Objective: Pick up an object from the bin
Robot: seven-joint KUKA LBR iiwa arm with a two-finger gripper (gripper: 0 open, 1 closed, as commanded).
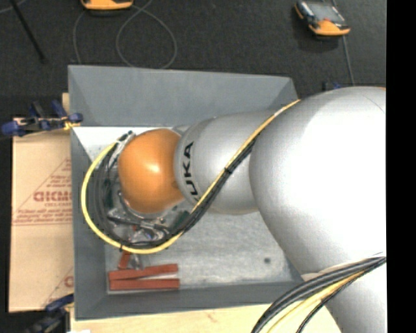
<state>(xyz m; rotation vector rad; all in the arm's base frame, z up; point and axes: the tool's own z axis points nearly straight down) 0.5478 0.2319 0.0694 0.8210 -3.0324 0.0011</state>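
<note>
— As the arm (312, 175) covers so much of the bin (182, 97), how many loose things can be counted inside?

— Three reddish-brown pieces: two bars (144, 278), long, flat and straight-edged, and a third, mostly hidden, just above their left end. The two bars lie side by side and touching, in the lower left corner of the bin floor as the view shows it. The upper bar is slightly tilted against the lower. One small dark speck (266, 261) sits well apart from them, toward the right. There is one arm and one gripper (132, 258).

— Where is the gripper?

— It is low in the left half of the bin, its tip just beside the left end of the bars. Whether it touches them cannot be told. Whether it is released or clenched cannot be told either, because one rounded orange cover (148, 170) on the wrist sits over it.

— And the surface, the room?

— The bin floor is pale grey and faintly speckled. Its walls are plain grey metal, rising to a straight rim. Around the bin lies a dark, matte floor (214, 39) with one thin wire (117, 40) looped on it. Two orange-and-black devices (322, 18) lie at its far edge.

— What do the robot's surfaces look like?

— The arm is smooth, silvery and bulbous, with soft highlights. The orange cover is glossy and round like a ball. One yellow cable (84, 198) runs along the arm and curves in a wide loop around the wrist, coming down close to the bars.
</note>
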